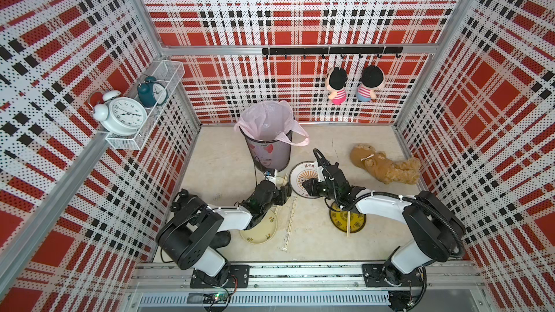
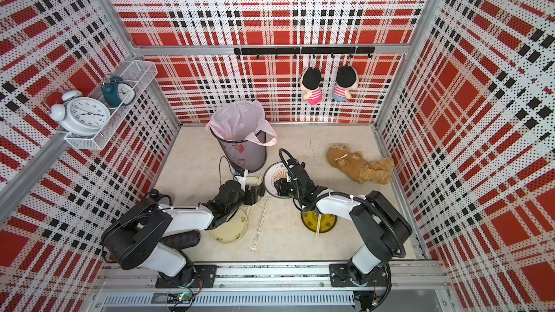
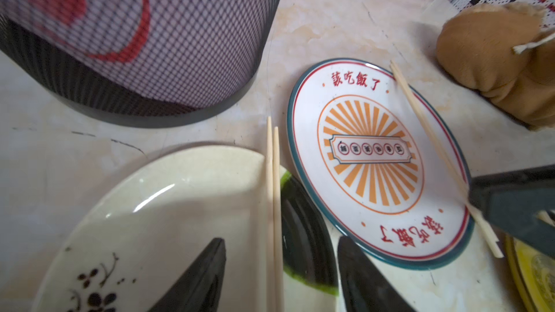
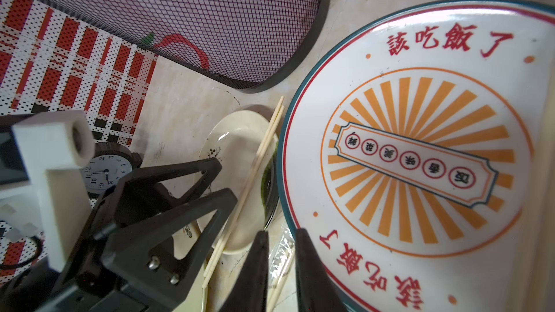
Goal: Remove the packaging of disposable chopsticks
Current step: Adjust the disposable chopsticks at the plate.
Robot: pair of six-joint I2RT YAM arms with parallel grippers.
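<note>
Sunburst plate [image 4: 420, 160] is seen close up, mesh bin [image 4: 210, 25] just beside it on the tabletop [image 4: 180, 100]. Bare chopsticks [image 4: 263, 145] are laid across a cream plate [image 4: 234, 133]. Left pincer [image 4: 225, 179] is held spread near them. Right pincer [image 4: 280, 232] is nearly closed; clear sleeve [image 4: 283, 253] is glimpsed through its gap, contact undetermined.

the pale marbled counter [image 1: 216, 169] bears a mesh bin [image 1: 267, 154], a bear [image 1: 384, 168], a sunburst plate [image 1: 298, 175], a small plate [image 1: 279, 180], a cream plate [image 1: 258, 234], a yellow plate [image 1: 357, 225], and chopsticks [image 1: 291, 219] in a sleeve [image 1: 284, 243] between the last two.
</note>
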